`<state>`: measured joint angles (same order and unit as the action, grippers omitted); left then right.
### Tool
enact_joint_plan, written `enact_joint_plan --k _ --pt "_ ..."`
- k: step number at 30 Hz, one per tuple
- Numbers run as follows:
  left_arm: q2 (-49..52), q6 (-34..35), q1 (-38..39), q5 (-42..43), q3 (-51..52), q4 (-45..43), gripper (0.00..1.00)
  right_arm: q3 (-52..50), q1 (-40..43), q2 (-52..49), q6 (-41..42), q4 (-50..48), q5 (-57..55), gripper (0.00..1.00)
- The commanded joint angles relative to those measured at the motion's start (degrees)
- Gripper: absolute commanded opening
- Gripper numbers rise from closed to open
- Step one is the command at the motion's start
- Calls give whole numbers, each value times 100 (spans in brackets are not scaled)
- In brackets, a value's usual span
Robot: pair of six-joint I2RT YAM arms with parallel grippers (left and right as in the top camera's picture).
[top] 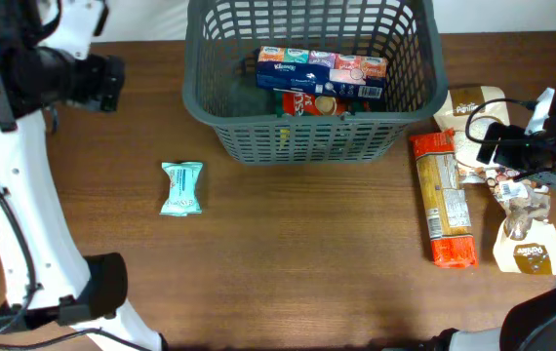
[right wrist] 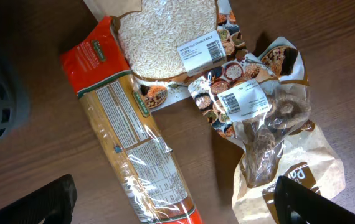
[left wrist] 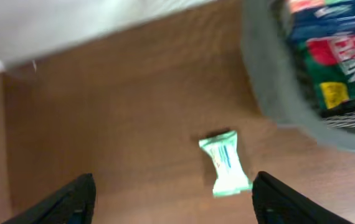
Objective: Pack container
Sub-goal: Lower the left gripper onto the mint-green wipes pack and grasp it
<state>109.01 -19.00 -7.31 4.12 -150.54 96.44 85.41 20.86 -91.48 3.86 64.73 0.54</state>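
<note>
The dark grey lattice basket (top: 307, 127) stands at the back middle of the table, holding a tissue pack (top: 322, 68) and a red-green packet (top: 312, 102); its rim shows in the left wrist view (left wrist: 277, 93). A mint-green snack packet (top: 180, 187) lies on the table left of the basket, also in the left wrist view (left wrist: 225, 163). My left gripper (left wrist: 171, 205) is open and empty, high above that packet. My right gripper (right wrist: 177, 202) is open and empty above an orange spaghetti packet (right wrist: 134, 143) (top: 442, 200).
Right of the basket lie a rice bag (right wrist: 165, 37) and a paper bag of brown pieces (right wrist: 277, 149) (top: 527, 229). The table's back edge meets a white wall (left wrist: 71, 25).
</note>
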Motion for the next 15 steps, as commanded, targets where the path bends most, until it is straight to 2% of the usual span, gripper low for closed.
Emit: enact_joint_plan --k 1,4,5,10,15 --pt "52 234 -319 407 597 2 82 103 22 -50 -42 2 52 99" --pt "118 -323 -468 997 1471 -79 84 103 22 -50 -44 2 52 99" --pt "136 -363 -490 1088 1775 -144 99 103 22 -50 -44 2 50 99" --pt "188 -374 -483 1128 3462 -1008 99 103 22 -50 -44 2 52 99" --pt "190 210 -481 1121 4715 -2052 99 103 22 -50 -44 2 52 99"
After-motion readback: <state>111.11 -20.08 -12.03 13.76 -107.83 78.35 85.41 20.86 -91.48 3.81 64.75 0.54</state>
